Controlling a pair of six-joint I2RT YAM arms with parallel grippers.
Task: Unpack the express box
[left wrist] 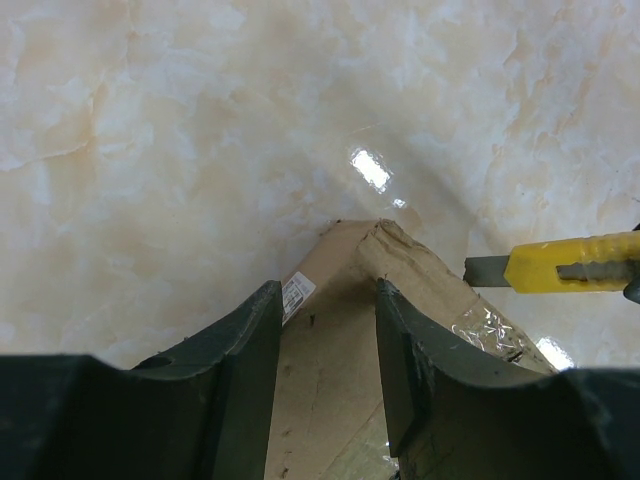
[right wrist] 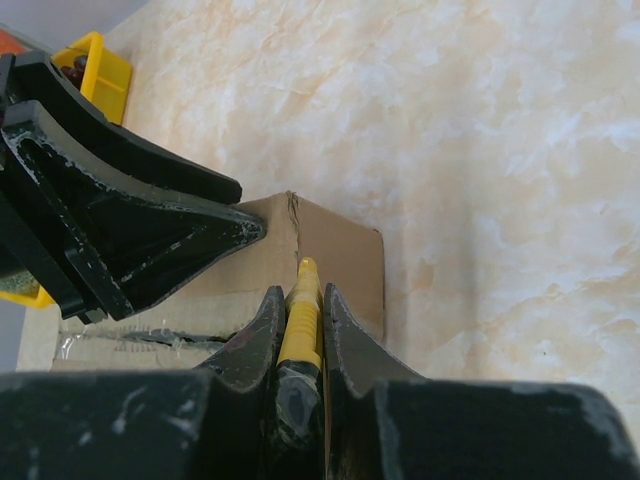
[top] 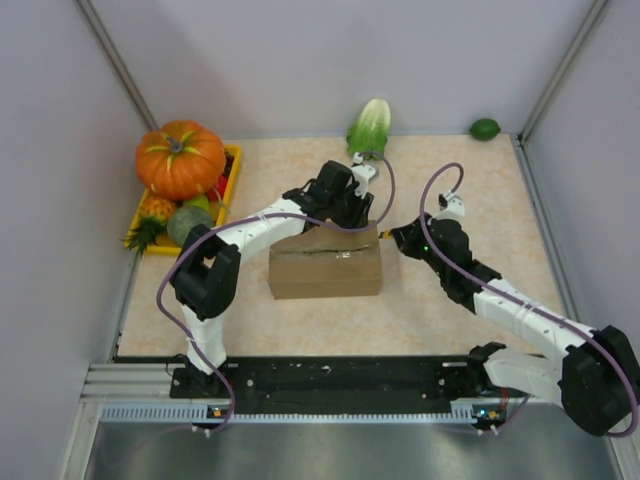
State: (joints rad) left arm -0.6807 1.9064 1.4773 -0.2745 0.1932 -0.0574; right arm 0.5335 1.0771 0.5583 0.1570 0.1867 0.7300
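The express box [top: 325,262], brown cardboard with a taped centre seam, lies in the middle of the table. My left gripper [top: 350,212] sits over its far top edge. In the left wrist view its jaws [left wrist: 328,290] stand open, with the box top [left wrist: 330,380] and a small white label [left wrist: 297,293] showing between them. My right gripper [top: 402,237] is at the box's right end, shut on a yellow utility knife [right wrist: 300,320]. The knife points at the box's top right edge [right wrist: 340,240], and its grey blade [left wrist: 485,270] shows beside the box corner. The tape along the seam [right wrist: 140,340] looks split.
A yellow tray [top: 232,170] at the back left holds a pumpkin [top: 180,158] and other fruit. A leafy green cabbage [top: 370,127] and a lime [top: 485,128] lie against the back wall. Walls close in the left and right sides.
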